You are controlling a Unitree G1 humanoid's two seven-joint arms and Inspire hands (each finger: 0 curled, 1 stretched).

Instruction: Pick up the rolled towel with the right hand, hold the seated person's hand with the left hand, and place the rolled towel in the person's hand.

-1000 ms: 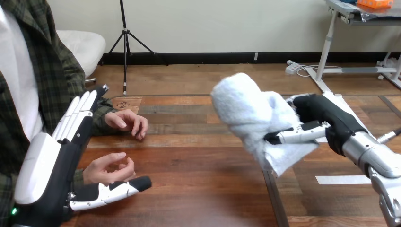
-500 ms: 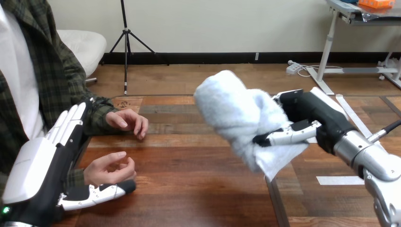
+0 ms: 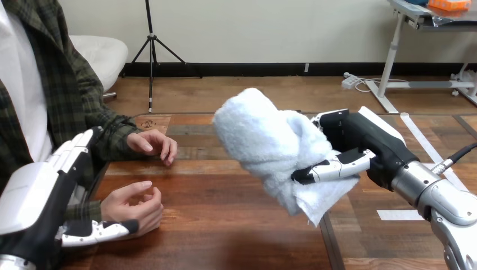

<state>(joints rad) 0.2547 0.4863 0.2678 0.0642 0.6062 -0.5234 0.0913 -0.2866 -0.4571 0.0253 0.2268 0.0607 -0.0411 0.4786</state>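
Clutching the rolled towel (image 3: 264,146), the right hand (image 3: 368,143) holds it above the table (image 3: 225,225). The left hand (image 3: 36,205), fingers straight, sits beside the person's nearer hand (image 3: 132,205).

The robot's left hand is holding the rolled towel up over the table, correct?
No. The head view shows the right hand holding the rolled towel up over the table; the left hand is beside the person's nearer hand.

Black right robot hand (image 3: 367,139) meets silver forearm (image 3: 437,194).
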